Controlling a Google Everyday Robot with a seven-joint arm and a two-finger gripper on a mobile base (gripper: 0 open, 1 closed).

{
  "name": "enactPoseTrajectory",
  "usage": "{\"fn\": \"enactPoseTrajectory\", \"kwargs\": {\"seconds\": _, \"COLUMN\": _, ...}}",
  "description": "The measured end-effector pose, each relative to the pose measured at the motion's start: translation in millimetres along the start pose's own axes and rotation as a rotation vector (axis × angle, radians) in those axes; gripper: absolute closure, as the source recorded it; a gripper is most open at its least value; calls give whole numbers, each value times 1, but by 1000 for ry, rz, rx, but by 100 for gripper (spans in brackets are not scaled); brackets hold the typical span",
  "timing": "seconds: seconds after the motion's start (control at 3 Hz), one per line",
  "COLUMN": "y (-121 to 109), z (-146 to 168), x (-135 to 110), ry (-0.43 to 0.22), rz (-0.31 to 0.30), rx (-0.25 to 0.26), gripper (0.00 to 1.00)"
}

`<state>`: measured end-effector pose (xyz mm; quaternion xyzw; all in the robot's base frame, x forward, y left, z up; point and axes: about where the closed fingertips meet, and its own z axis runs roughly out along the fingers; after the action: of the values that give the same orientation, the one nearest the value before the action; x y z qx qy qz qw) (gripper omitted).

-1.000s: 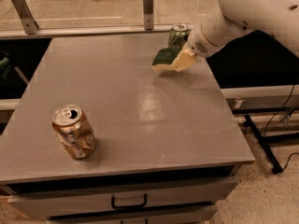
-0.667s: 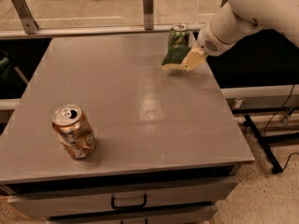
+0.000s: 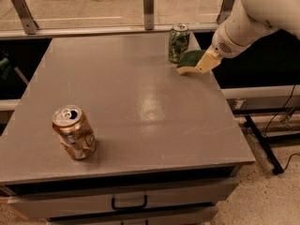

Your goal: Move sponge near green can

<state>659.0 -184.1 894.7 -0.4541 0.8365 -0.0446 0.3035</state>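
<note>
Two cans stand on the desk [image 3: 140, 93]: the green can [image 3: 179, 42] at the far right, a dented orange can [image 3: 74, 132] near the front left. The pincer [image 3: 203, 63] pinches the sponge [image 3: 190, 60], which juts leftward from its tips, just beside the green can's base.

A grey table [image 3: 140, 139] fills most of the view, with a soft patch of reflected light right of its centre. Under the front edge sits a pale drawer with a dark handle [image 3: 129, 203]. Behind the far edge runs a rail with metal uprights [image 3: 148, 1] and a pale floor beyond. Off the right edge lie speckled flooring [image 3: 272, 196], a black bar [image 3: 263, 144] and cables [image 3: 286, 121]. The gripper [image 3: 205, 63] grips the sponge [image 3: 192, 60] at the far right corner.
</note>
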Motion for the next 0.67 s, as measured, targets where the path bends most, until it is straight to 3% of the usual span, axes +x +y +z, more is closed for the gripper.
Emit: {"fn": "enactPoseTrajectory", "kwargs": {"seconds": 0.67, "y": -4, "z": 22, "x": 10, "ry": -17, "rz": 56, "rx": 12, "gripper": 36}}
